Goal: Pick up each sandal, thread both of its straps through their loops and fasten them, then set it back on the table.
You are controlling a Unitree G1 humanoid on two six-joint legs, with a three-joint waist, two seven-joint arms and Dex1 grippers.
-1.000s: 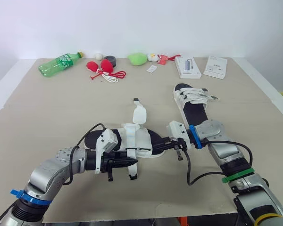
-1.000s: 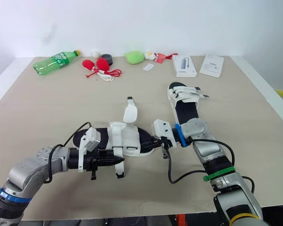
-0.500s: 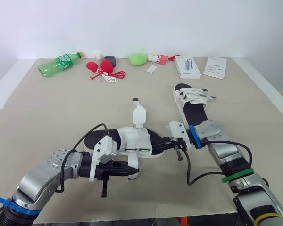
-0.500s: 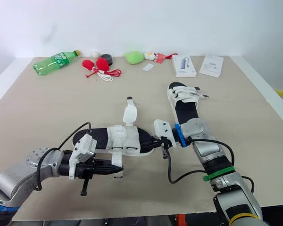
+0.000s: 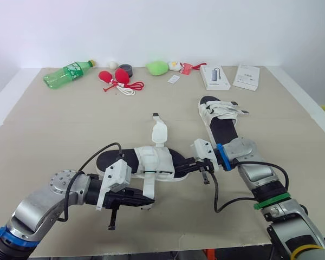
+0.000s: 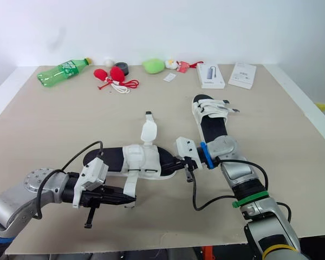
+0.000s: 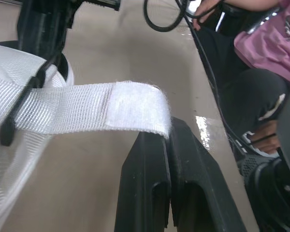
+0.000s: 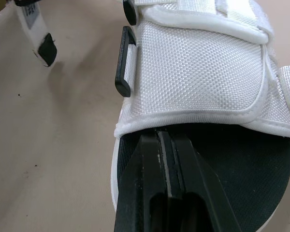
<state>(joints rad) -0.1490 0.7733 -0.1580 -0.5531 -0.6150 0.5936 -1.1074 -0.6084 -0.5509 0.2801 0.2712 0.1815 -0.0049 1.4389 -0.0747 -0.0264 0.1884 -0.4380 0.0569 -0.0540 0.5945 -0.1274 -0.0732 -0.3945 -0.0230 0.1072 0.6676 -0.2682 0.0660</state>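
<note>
A sandal with a black sole and white straps lies across the table's middle. My left gripper is shut on the velcro end of one of its straps, which is drawn taut toward the table's near edge. The other strap flap lies open, pointing toward the far side. My right gripper is shut with its tips on the sandal's black insole, next to a black loop. The second sandal lies to the right with its straps across it.
Along the far edge lie a green bottle, red objects with a cord, a black roll, a green lump and two white boxes. A seated person shows in the left wrist view.
My left gripper has drawn back toward the near edge with the strap end, pulling the strap straight out from the sandal. The right gripper and sandal stayed put.
</note>
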